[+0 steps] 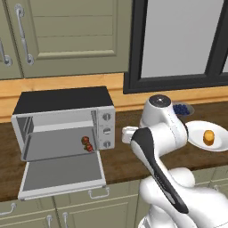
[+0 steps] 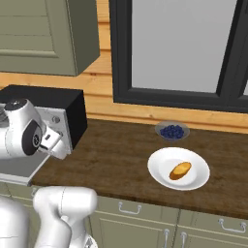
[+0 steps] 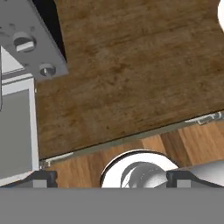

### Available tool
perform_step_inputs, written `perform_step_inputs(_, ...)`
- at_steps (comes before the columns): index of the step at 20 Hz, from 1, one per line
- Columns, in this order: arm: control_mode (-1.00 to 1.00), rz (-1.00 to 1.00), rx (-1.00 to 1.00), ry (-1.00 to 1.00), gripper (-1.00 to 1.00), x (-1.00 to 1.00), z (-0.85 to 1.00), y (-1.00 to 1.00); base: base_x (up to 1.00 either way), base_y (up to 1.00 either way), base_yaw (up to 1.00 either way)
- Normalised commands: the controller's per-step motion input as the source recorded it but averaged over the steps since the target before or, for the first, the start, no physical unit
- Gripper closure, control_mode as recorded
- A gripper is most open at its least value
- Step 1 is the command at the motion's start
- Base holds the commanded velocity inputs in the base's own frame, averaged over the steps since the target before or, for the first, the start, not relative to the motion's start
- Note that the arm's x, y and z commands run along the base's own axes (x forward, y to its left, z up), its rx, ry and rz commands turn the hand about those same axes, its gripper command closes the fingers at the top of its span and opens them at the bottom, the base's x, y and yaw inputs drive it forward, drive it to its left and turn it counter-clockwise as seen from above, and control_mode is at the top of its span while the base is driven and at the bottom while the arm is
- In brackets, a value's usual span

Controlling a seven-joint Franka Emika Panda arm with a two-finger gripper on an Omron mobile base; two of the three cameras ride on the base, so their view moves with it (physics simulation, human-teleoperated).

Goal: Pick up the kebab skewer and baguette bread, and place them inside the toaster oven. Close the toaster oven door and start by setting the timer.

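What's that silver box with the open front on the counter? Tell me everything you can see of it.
It is the toaster oven, a boxy silver appliance with a black top, standing on the wooden counter below the wall cupboards. Three round knobs run down its right front. The toaster oven door is dropped fully open, lying flat and jutting past the counter's edge. Inside, on the grey tray near the right wall, lies the kebab skewer of red-brown chunks. Nothing else touches the oven.

toaster oven door [image 1: 62, 174] down, mouth open, bare counter [image 2: 116, 155] btwn oven and plate [image 2: 160, 177], berry bowl [image 2: 172, 131] behind
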Motion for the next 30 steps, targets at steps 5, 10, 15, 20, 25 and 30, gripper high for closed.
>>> perform_step_inputs(5,-1.00,-0.27,0.00,0.08,-1.00,0.00,0.04,-1.00,0.00,0.00,0.00)
perform_step_inputs(10,-1.00,-0.18,0.00,0.14,-1.00,0.05,0.01,-1.00,0.00,0.00,0.00)
perform_step_inputs(15,-1.00,-0.15,0.00,0.11,-1.00,0.11,0.00,-1.00,0.00,0.00,0.00)
perform_step_inputs(20,-1.00,-0.08,0.00,0.03,-1.00,0.14,0.00,-1.00,0.00,0.00,0.00)
perform_step_inputs(25,-1.00,-0.01,0.00,0.09,-1.00,0.41,-0.13,-1.00,0.00,0.00,0.00)
perform_step_inputs(30,-1.00,-0.05,0.00,0.09,-1.00,0.66,-0.22,-0.99,0.00,0.00,0.00)
